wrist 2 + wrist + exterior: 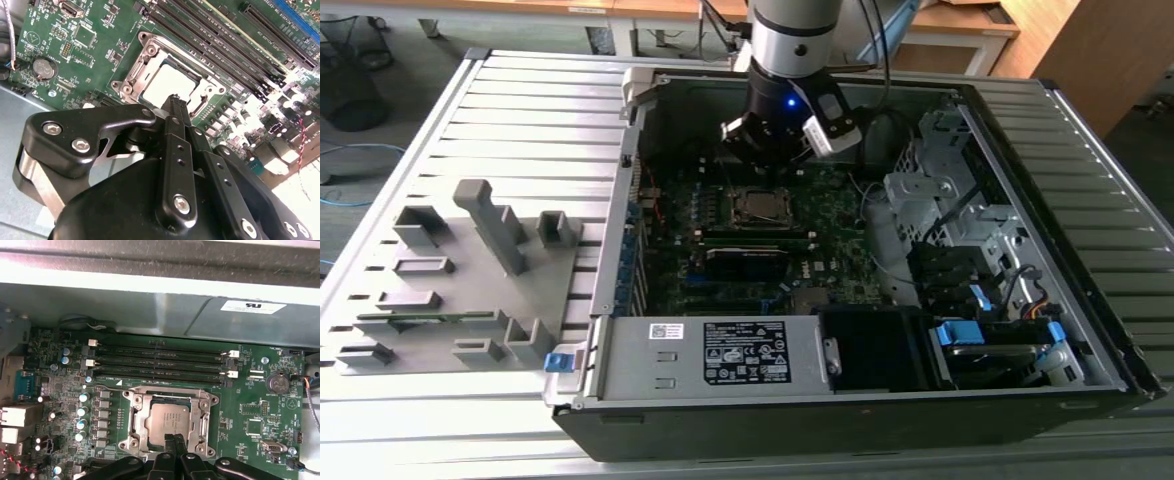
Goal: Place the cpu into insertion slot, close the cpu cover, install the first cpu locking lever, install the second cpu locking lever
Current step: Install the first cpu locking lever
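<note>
Since the cpu [167, 421] already lies flat inside the insertion slot [131, 440], its pale metal top showing through the opening of the cpu cover [201, 415], the placing step looks done. The cover also appears to be lying down over the chip. That would put the work at the locking levers, though I cannot tell from these pictures whether either lever is latched.

In the exterior view the socket sits just above the centre of the frame, inside the open computer case [620, 300]. The gripper [781, 160] hangs directly over its far edge, in the upper middle of the frame. A grey fixture tray [454, 280] lies well apart at the exterior view's left.

In both wrist views the gripper [173, 439] has its fingers [176, 107] drawn tight together, with nothing between them. The joined tip is poised over the edge of the socket on the side away from the long black memory slots [160, 362]. It is near the frame, but I cannot say whether it touches.

Any press from here calls for a tip kept on the thin metalwork around the chip. It also needs a steady, shallow push that stays clear of the small components crowding the green board [260, 410].
</note>
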Robot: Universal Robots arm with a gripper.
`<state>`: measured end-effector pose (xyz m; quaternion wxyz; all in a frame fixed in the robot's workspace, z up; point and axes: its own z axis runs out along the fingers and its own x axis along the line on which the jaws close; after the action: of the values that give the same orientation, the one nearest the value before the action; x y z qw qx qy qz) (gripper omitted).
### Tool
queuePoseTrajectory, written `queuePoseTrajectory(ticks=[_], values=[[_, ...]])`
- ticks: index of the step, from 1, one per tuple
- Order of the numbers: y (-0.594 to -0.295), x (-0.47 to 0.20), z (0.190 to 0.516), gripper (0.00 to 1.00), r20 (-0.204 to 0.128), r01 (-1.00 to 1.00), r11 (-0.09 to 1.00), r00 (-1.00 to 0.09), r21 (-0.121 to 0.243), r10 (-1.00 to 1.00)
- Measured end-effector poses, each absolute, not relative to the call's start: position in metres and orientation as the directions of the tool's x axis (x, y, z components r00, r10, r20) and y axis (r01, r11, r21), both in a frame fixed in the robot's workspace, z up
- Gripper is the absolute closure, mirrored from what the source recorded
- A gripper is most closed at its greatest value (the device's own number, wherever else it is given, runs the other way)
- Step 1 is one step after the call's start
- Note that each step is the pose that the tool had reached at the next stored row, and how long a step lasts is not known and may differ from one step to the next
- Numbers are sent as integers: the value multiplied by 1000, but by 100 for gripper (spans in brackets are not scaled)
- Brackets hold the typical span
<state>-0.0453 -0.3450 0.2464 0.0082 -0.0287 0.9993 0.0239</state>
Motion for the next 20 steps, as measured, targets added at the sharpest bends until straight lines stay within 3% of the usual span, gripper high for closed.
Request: queuePoseTrajectory(ticks=[20], values=[[-345, -69, 246, 89, -20, -58, 997, -998, 47, -57]])
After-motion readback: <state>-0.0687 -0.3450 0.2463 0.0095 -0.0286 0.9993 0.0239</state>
